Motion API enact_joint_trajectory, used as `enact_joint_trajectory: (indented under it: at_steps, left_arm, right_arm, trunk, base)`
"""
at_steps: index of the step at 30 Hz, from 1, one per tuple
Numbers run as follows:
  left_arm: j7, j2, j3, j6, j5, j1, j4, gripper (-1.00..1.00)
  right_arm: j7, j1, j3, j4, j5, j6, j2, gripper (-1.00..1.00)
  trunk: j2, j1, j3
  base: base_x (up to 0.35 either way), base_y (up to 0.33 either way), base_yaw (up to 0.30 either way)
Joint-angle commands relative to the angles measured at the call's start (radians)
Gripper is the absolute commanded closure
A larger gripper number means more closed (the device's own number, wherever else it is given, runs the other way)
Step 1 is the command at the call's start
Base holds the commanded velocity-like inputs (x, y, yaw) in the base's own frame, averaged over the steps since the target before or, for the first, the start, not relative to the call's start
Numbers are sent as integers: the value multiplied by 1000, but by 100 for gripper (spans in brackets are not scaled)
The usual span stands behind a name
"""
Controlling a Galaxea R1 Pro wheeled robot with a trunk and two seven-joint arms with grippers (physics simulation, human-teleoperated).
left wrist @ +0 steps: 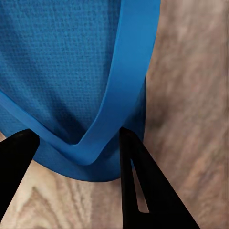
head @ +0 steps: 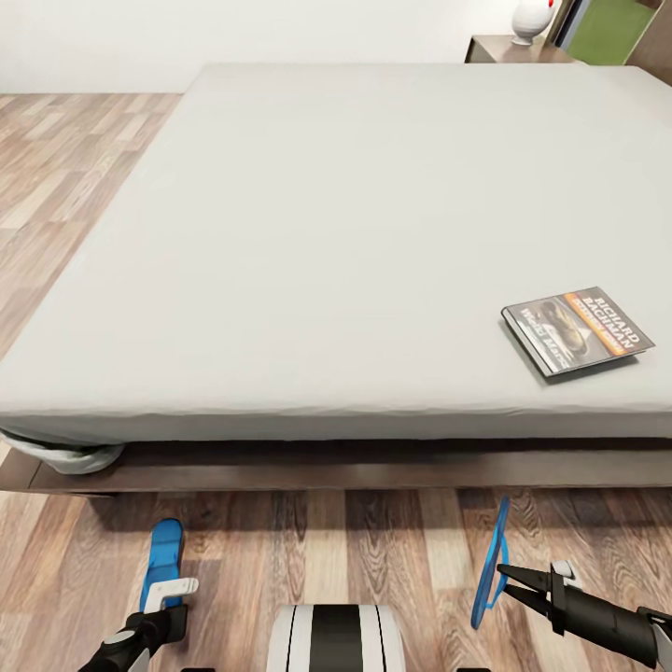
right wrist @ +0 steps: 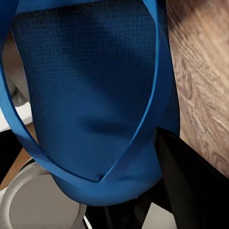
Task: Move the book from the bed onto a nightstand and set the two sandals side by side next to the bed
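I am on the sandal step. My left gripper (head: 166, 597) hangs over the left sandal (head: 165, 560), which lies flat on the wood floor (head: 308, 541) just off the near edge of the bed (head: 327, 233), toward its left corner. In the left wrist view the two black fingers (left wrist: 143, 181) stand apart either side of the sandal's toe end (left wrist: 62, 71), where the straps meet in a V; they are open around it and I cannot tell whether they touch it.

My right gripper (head: 509, 574) has the right sandal (head: 490, 560) pinched at its edge and held up on edge, tilted, clear of the floor as far as I can judge. In the right wrist view one dark finger (right wrist: 191, 181) lies against the sole (right wrist: 86, 95) near the toe; the other shows at the left edge of the view, beside the strap.

The two sandals are well apart, so the next move, as I read it, calls for lowering the right one flat and bringing the pair together, parallel, beside the bed's near edge.

The book (head: 577, 329) lies untouched on the mattress near the bed's near right corner. Its cover reads "RICHARD BACHMAN", with an orange band below; the smaller lettering is too blurred to read. A nightstand (head: 518, 51) stands past the far right corner, carrying a white vase (head: 532, 19).
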Motion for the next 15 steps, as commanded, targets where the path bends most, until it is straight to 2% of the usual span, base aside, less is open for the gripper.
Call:
enact_joint_trajectory:
  at_steps: [1,6,11,15]
  left_arm:
    - [8,2,-8,4,9,0,-3,100]
    - [7,2,-8,4,9,0,-3,100]
    - [6,3,-8,4,9,0,-3,100]
    - [7,3,-8,4,9,0,-3,100]
  right_arm:
    - [-1,0,0,0,-3,9,0,100]
    - [-1,0,0,0,-3,9,0,100]
    - [-1,0,0,0,-3,9,0,100]
    - [-1,0,0,0,-3,9,0,100]
  trunk:
    - [0,0,-1]
    - [0,0,-1]
    - [-1,2,-20]
    - [-1,2,-20]
  base:
    - [14,0,0]
    - [4,0,0]
    - [0,0,0]
    - [0,0,0]
